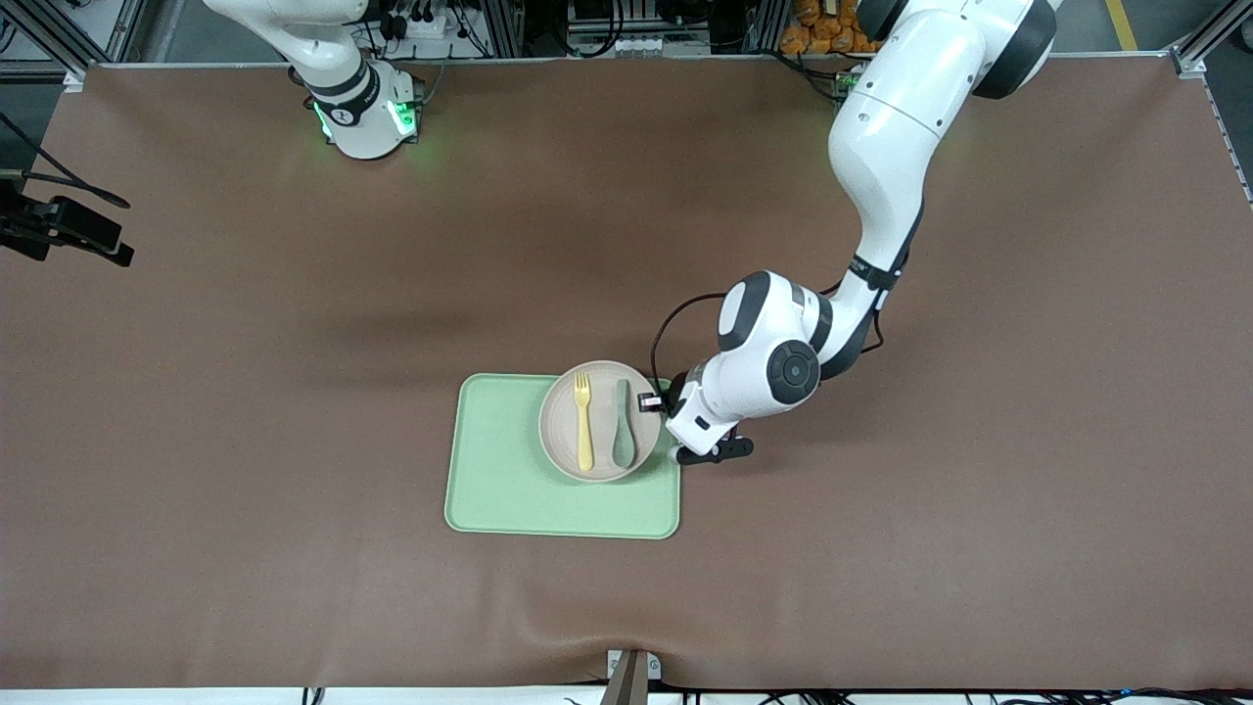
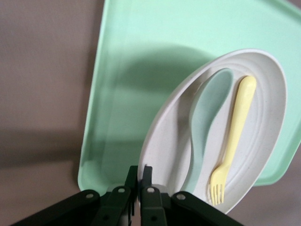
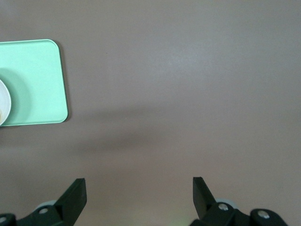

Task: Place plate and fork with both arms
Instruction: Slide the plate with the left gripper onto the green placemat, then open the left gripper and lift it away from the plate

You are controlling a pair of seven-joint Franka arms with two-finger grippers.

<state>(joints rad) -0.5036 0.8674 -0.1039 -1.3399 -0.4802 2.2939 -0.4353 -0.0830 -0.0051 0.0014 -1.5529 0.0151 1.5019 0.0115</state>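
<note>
The pale speckled plate [image 1: 554, 423] is over the light-green tray [image 1: 499, 475], at the tray's end toward the left arm. It casts a shadow on the tray. The yellow fork [image 1: 583, 421] lies in the plate beside a grey-green spoon [image 1: 624, 427]. My left gripper [image 1: 662, 413] is shut on the plate's rim at the side toward the left arm. In the left wrist view the left gripper [image 2: 139, 176] pinches the plate [image 2: 268, 117], with the fork [image 2: 237, 122] and spoon [image 2: 207, 108] in it. My right gripper [image 3: 138, 186] is open and empty over bare table and waits.
The tray [image 2: 141, 70] lies on the brown table mat [image 1: 881, 548], near the middle and toward the front camera. The right wrist view shows the tray's corner [image 3: 33, 80] and a sliver of the plate [image 3: 2, 101]. The right arm's base [image 1: 367, 117] stands at the back edge.
</note>
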